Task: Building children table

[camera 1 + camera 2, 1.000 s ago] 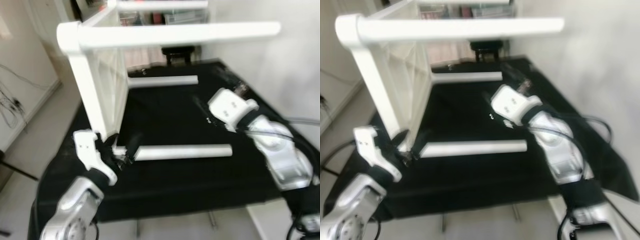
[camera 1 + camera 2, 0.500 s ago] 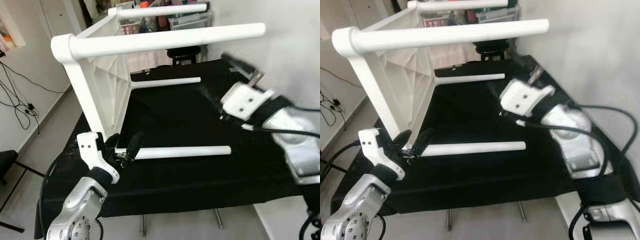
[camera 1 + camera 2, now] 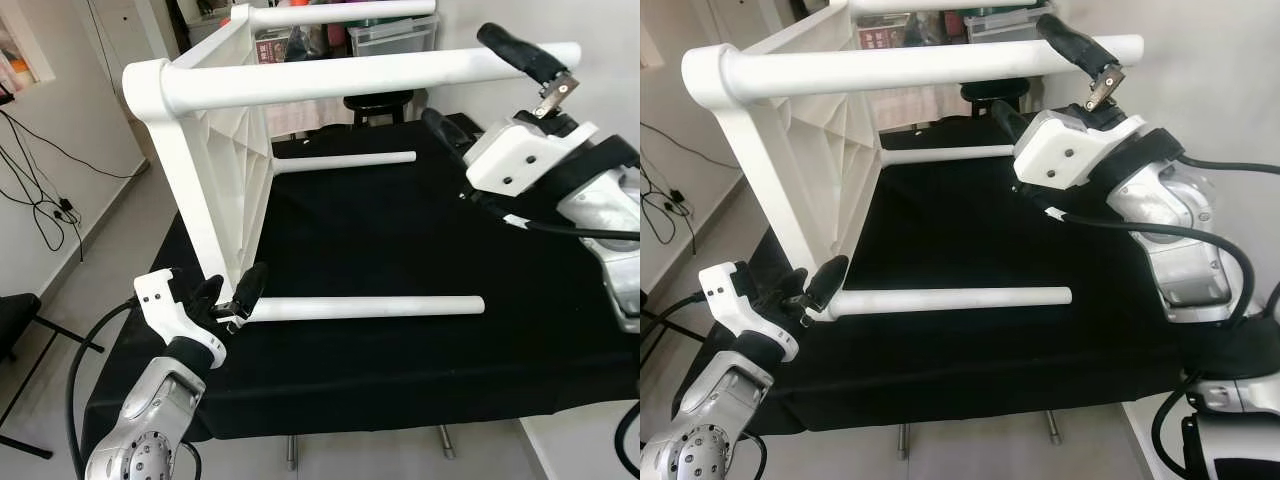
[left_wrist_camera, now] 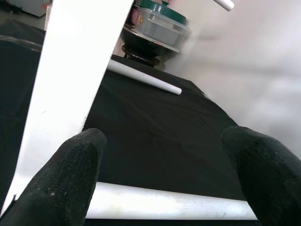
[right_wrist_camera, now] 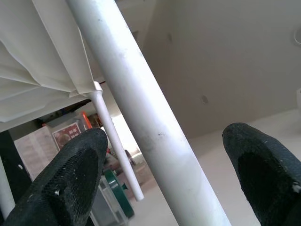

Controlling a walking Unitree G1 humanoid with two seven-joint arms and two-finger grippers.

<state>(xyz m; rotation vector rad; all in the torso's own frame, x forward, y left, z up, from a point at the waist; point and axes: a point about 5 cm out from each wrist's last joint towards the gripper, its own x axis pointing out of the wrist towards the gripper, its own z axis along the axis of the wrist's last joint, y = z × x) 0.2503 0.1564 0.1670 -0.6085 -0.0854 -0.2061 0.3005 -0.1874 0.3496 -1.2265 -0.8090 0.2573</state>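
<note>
The white children's table lies on its side on the black-covered worktable [image 3: 400, 240], its top [image 3: 225, 190] standing upright at the left and its legs pointing right. My left gripper [image 3: 230, 295] is open low at the front left, at the base of the lower near leg [image 3: 365, 308]; that leg [image 4: 164, 205] runs crosswise beyond its fingers [image 4: 70, 179]. My right gripper [image 3: 480, 90] is raised and open around the far end of the upper near leg [image 3: 350, 78]; this leg [image 5: 141, 117] passes between its pads. The lower far leg [image 3: 345, 162] lies behind.
A white wall rises close on the right. Storage boxes [image 3: 390, 30] and a black stool [image 3: 375, 100] stand behind the worktable. Cables [image 3: 40, 200] trail on the floor at the left, near a dark chair edge [image 3: 15, 310].
My right arm has risen from well above the black cloth to the end of the upper near leg. The left gripper stays at the lower leg's base. The camera shifted slightly.
</note>
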